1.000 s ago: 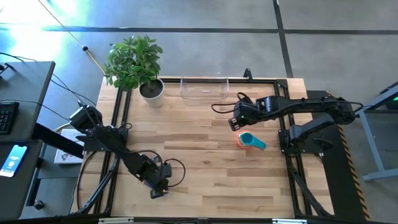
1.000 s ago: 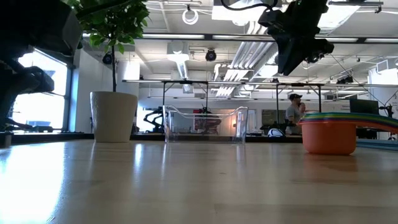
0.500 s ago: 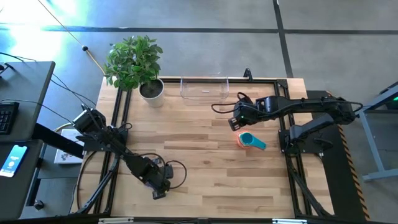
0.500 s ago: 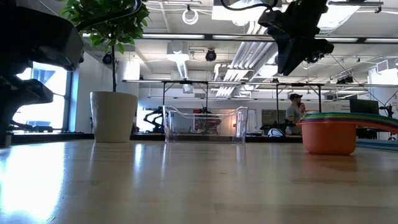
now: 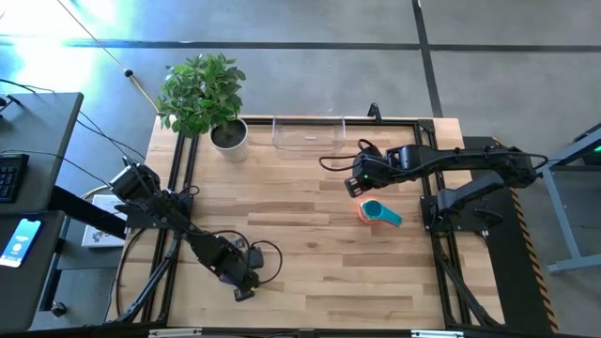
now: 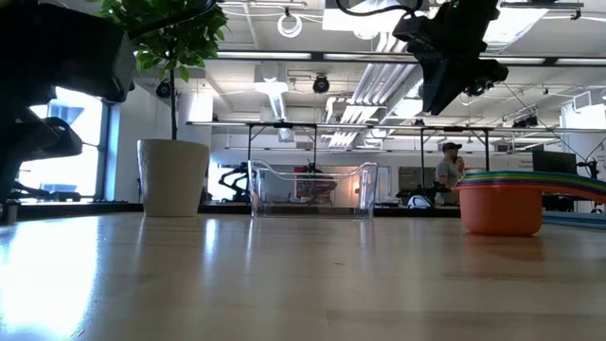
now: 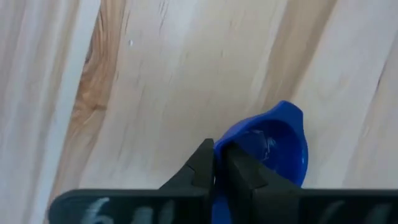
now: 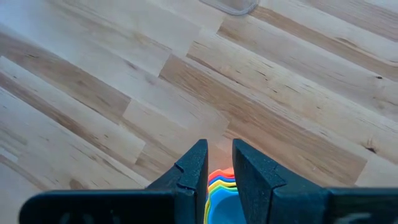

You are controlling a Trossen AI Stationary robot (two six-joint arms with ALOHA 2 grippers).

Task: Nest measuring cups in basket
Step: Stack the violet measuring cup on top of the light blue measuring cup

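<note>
High view: I see my left tool (image 5: 246,286) low at the near-left part of the table (image 5: 300,235), and my right tool (image 5: 355,184) at the far-right part, just beside the stack of cups (image 5: 377,213). The basket (image 5: 308,133) stands at the far edge, near the plant pot (image 5: 228,138); it lies well apart from my left tool, across the table, and near my right one.

Low view: the stack of cups (image 6: 507,204), orange lowest, rests on the table right of the basket (image 6: 312,190), which shows no cup inside.

Left wrist view: my left tool (image 7: 219,167) is pinched shut on the rim of a blue cup (image 7: 270,145); the bowl of the cup reaches forward past the fingertips.

Right wrist view: my right tool (image 8: 217,163) stands slightly parted by the bowl rims of the stack (image 8: 221,186), holding nothing that I can see. I judge the blue cup must travel to the far edge.
</note>
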